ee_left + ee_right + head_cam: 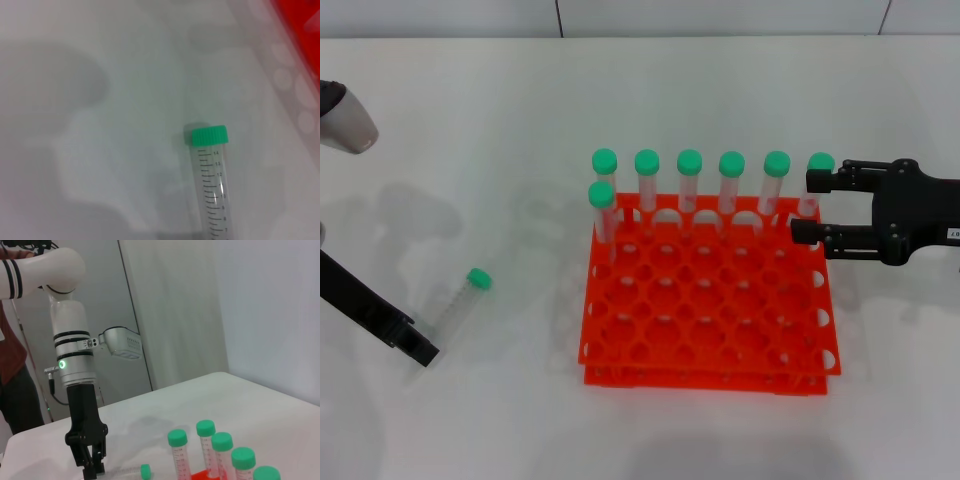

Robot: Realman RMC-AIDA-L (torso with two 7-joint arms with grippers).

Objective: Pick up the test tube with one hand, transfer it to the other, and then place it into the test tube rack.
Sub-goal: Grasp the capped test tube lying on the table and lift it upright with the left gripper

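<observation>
The slender clear plastic test tube with a green screw cap (465, 300) lies flat on the white table (470, 130), left of the bright orange-red plastic test tube rack (705, 310). The black left gripper (90, 460) stands at the tube's bottom end, fingers seemingly narrow; any grip is unclear. The black right gripper (805, 207) hovers spread and empty beside the rack's far right corner.

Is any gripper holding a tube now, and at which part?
Unclear. The left gripper stands at the bottom end of the loose tube, but whether it grips it can't be told; the right gripper is open.
</observation>
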